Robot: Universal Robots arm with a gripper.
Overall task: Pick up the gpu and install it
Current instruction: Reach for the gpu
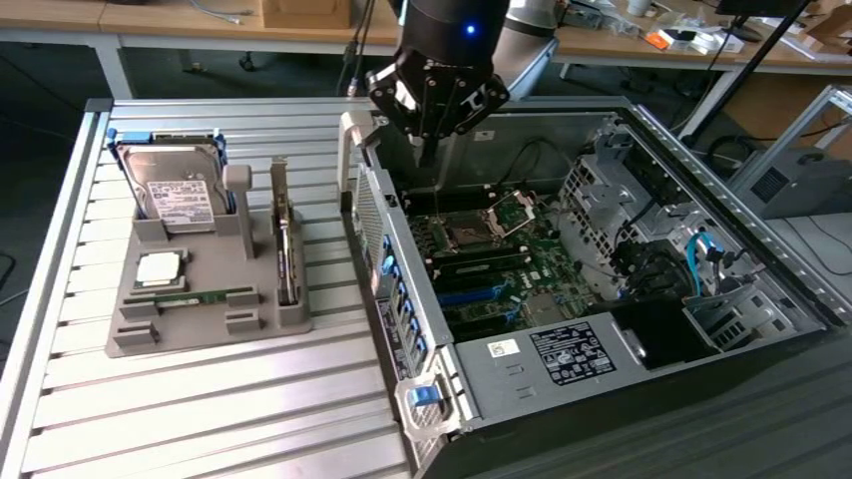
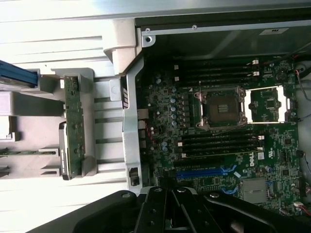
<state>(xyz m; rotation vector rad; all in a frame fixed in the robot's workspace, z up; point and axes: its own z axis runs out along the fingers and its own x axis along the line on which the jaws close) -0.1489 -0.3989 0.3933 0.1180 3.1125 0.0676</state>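
Observation:
The gpu [image 1: 282, 242] stands on edge in a slot of the grey holder [image 1: 200, 324], on the exterior view's left; it is a thin card with a metal bracket at its far end. In the wrist view the gpu [image 2: 74, 127] is a narrow green strip beside the case wall. My gripper [image 1: 423, 152] hangs over the far end of the open computer case [image 1: 586, 384], well apart from the card. Its fingers [image 2: 156, 213] are pressed together with nothing between them, above the motherboard [image 2: 218, 160].
The holder also carries a silver hard drive [image 1: 180, 195], a CPU chip [image 1: 160, 266] and a RAM stick [image 1: 203, 296]. The case's side wall [image 1: 386, 259] rises between holder and motherboard. Blue card slots [image 2: 206, 171] and the open CPU socket [image 2: 221, 108] lie on the board.

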